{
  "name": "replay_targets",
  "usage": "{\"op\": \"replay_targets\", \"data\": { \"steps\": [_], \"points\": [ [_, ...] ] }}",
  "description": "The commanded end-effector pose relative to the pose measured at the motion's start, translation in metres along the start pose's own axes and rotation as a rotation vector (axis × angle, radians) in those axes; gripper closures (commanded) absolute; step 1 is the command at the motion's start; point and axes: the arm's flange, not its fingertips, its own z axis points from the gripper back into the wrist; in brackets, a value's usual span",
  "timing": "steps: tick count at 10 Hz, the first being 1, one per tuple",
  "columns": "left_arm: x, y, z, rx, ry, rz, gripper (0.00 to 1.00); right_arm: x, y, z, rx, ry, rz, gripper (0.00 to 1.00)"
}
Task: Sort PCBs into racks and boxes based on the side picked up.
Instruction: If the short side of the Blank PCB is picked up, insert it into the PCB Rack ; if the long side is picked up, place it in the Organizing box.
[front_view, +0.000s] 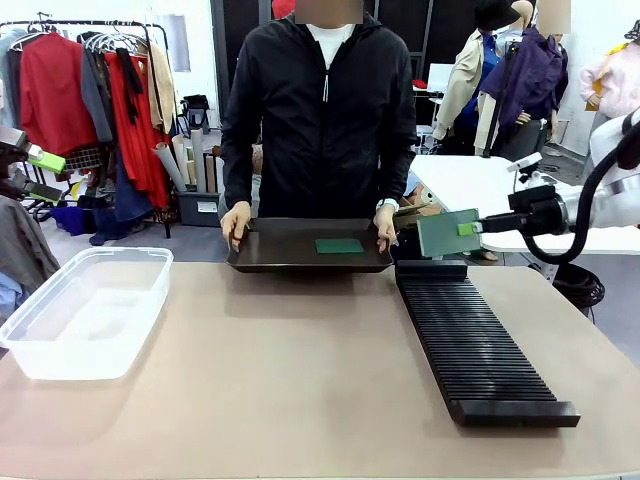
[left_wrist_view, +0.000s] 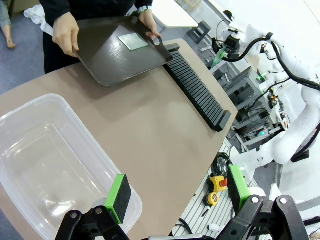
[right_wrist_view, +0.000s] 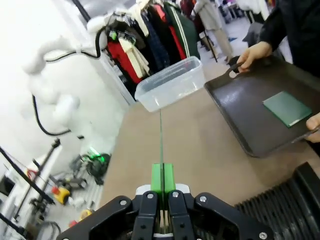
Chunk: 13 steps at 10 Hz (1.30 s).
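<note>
white arm (front_view: 618, 208) — looping black cable (front_view: 590, 195), black right gripper (front_view: 463, 230), green pads (front_view: 468, 228).

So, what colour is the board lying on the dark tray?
Green; the PCB shows best in the right wrist view.

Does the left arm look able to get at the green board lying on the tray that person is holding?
Probably yes. The left gripper is open and empty, the PCB lies bare on the tray, and the person's hands grip only the tray's ends. Nothing stands between them.
</note>
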Motion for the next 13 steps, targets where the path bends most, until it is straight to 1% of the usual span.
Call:
{"op": "replay_targets", "data": {
  "steps": [1, 2, 3, 5, 7, 9, 11, 13],
  "points": [
    [0.0, -0.002, 0.0, -0.007, -0.004, -0.002, 0.0, -0.014, -0.001, 0.006, -0.01, 0.0, 0.153, 1.0],
    [0.0, -0.002, 0.0, -0.007, -0.004, -0.002, 0.0, -0.02, -0.007, 0.011, -0.013, -0.014, 0.203, 1.0],
    [0.0, -0.002, 0.0, -0.007, -0.004, -0.002, 0.0, -0.028, -0.014, 0.017, -0.029, 0.011, 0.23, 1.0],
    [0.0, -0.002, 0.0, -0.007, -0.004, -0.002, 0.0, -0.04, -0.028, 0.021, -0.047, -0.017, 0.345, 1.0],
    [0.0, -0.002, 0.0, -0.007, -0.004, -0.002, 0.0, -0.054, -0.045, 0.028, -0.087, 0.005, 0.441, 1.0],
    [0.0, -0.002, 0.0, -0.007, -0.004, -0.002, 0.0, -0.065, -0.056, 0.027, -0.096, -0.036, 0.498, 1.0],
    [0.0, -0.002, 0.0, -0.007, -0.004, -0.002, 0.0, -0.074, -0.066, 0.023, -0.108, -0.031, 0.565, 1.0],
    [0.0, -0.002, 0.0, -0.007, -0.004, -0.002, 0.0, -0.083, -0.07, 0.015, -0.1, -0.058, 0.574, 1.0]
  ]
}}
